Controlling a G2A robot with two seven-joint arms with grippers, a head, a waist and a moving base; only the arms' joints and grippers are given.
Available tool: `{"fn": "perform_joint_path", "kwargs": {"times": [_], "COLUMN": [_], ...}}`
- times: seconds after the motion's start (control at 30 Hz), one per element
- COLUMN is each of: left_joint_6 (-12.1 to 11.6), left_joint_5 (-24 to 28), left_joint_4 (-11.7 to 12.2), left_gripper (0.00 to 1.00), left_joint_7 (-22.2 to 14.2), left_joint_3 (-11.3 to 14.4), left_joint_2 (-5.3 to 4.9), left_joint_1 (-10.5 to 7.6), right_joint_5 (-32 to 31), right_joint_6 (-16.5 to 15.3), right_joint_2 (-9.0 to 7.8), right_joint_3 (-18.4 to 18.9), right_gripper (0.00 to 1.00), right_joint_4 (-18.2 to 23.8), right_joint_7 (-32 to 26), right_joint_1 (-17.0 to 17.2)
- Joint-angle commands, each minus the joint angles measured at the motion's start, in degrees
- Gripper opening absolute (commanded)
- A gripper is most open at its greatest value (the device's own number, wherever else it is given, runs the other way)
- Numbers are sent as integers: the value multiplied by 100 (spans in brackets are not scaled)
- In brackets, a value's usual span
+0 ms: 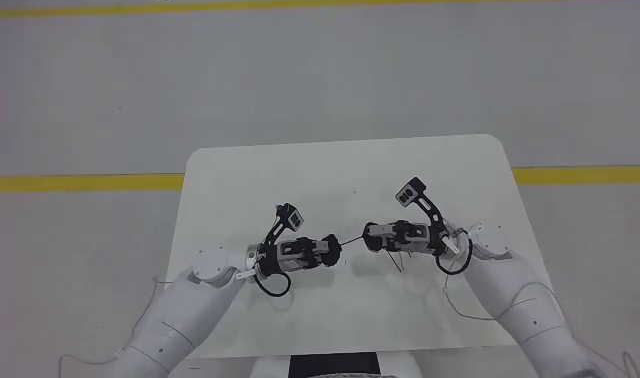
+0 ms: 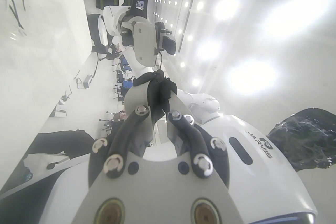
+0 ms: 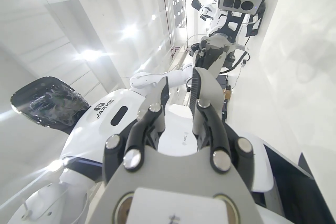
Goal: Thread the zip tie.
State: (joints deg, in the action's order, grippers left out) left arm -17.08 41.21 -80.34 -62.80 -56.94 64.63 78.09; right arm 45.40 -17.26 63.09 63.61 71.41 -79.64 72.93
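Note:
A thin black zip tie (image 1: 352,241) spans the small gap between my two grippers, a little above the white table (image 1: 300,178). My left gripper (image 1: 338,247) is pinched shut on one end of it; in the left wrist view its dark-covered tips (image 2: 159,78) meet, and the zip tie (image 2: 158,65) runs on toward the other arm's gripper (image 2: 147,44). My right gripper (image 1: 367,236) faces the left one at close range. In the right wrist view the right gripper (image 3: 179,78) has a clear gap between its fingers, with nothing seen in it.
Several loose black zip ties (image 1: 398,263) lie on the table below the right gripper, and also show in the left wrist view as thin strips (image 2: 15,7). A yellow floor line (image 1: 90,182) runs behind the table.

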Motion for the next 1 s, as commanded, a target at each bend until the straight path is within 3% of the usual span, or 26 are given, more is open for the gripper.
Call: {"fn": "perform_joint_path", "kwargs": {"times": [0.0,0.5,0.77,0.97], "left_joint_6": [0,0,0,0], "left_joint_5": [0,0,0,0], "left_joint_4": [0,0,0,0], "left_gripper": [0,0,0,0], "left_joint_7": [0,0,0,0], "left_joint_3": [0,0,0,0], "left_joint_2": [0,0,0,0], "left_joint_1": [0,0,0,0], "right_joint_5": [-3,2,83,110], "right_joint_6": [11,-7,-66,-91], "right_joint_2": [-5,-85,-130,-147], "right_joint_3": [-31,-232,-249,-262], "right_gripper": [10,5,11,9], "right_joint_4": [-17,-40,-85,-113], "right_joint_7": [0,0,0,0], "right_joint_1": [-22,-102,-117,-128]}}
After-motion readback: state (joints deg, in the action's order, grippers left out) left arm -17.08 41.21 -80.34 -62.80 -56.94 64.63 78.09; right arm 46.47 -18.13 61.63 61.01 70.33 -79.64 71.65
